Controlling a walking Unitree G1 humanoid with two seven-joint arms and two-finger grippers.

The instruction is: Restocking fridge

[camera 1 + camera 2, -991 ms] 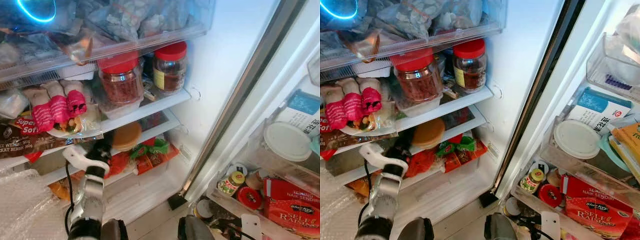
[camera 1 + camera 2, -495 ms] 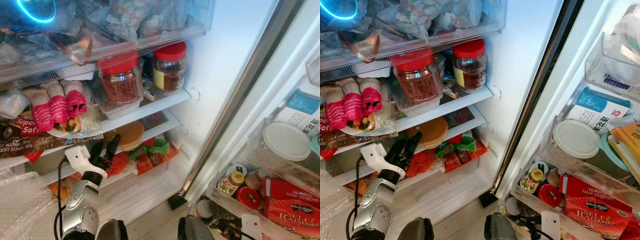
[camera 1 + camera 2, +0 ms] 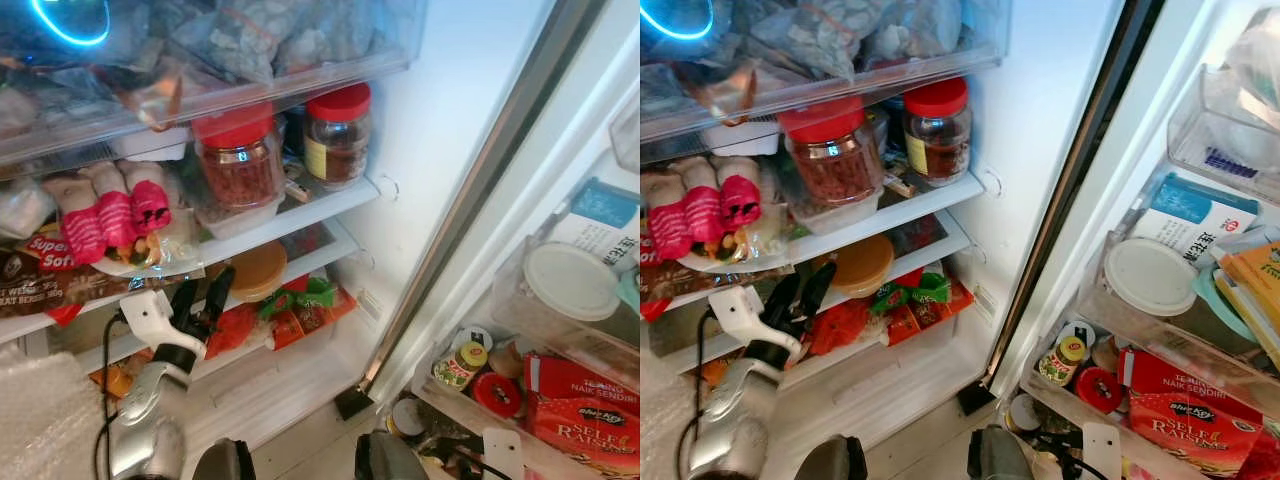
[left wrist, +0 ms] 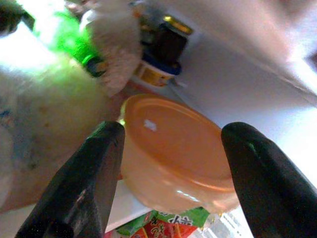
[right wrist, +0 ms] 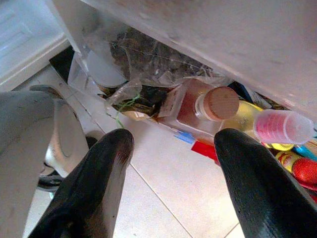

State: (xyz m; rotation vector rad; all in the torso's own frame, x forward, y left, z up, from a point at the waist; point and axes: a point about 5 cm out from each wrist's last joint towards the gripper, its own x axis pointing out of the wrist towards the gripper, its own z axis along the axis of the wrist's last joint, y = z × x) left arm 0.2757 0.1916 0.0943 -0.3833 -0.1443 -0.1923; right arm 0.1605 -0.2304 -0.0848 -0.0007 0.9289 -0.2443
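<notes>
Orange-lidded tub (image 3: 257, 269) sat on the fridge's lower shelf (image 3: 330, 250), below the red-capped jars (image 3: 338, 135); left gripper (image 3: 201, 297) hung open just beside it, fingers spread narrower than the tub and empty.

Judged best: withdraw straight, clear of the green packets (image 3: 305, 297) under the tub. Right gripper (image 5: 168, 148) open, idle above the floor. Legible beside the tub's shelf: "Super Soft"; door box: "SELF RAISING".

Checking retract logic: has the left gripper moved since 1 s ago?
Yes. The left gripper has shifted and turned a little by the orange container, fingers open and still at its edge.
</notes>
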